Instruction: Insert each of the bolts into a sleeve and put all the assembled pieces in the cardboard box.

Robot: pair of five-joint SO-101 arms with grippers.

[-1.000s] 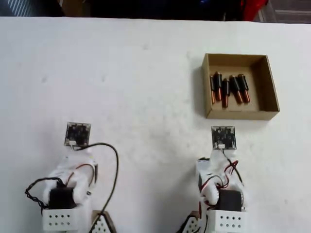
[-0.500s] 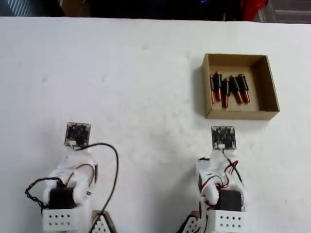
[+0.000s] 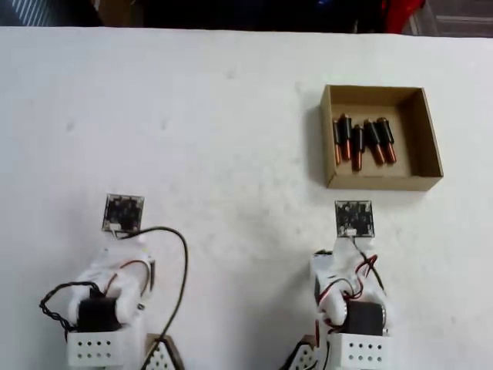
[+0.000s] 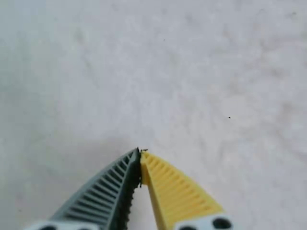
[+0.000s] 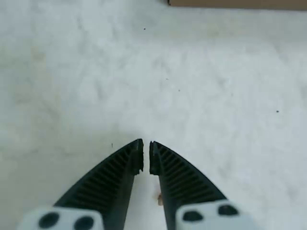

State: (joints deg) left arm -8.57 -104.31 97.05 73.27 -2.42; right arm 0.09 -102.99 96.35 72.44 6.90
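Note:
The cardboard box (image 3: 431, 146) stands on the white table at the right, and several assembled bolt-and-sleeve pieces (image 3: 362, 141) lie side by side in it, black at one end and copper at the other. Both arms are folded back at the near edge. The left arm (image 3: 108, 297) sits at the lower left; its gripper (image 4: 140, 152), one grey and one yellow finger, is shut with nothing in it above bare table. The right arm (image 3: 348, 297) sits below the box; its black gripper (image 5: 146, 143) is nearly shut and empty. A strip of the box (image 5: 235, 3) edge lies beyond it.
A wrist camera board (image 3: 123, 213) tops the left arm and another (image 3: 354, 219) tops the right arm, just below the box's near wall. A black cable (image 3: 181, 262) loops beside the left arm. White table (image 3: 216, 131) stretches left of the box.

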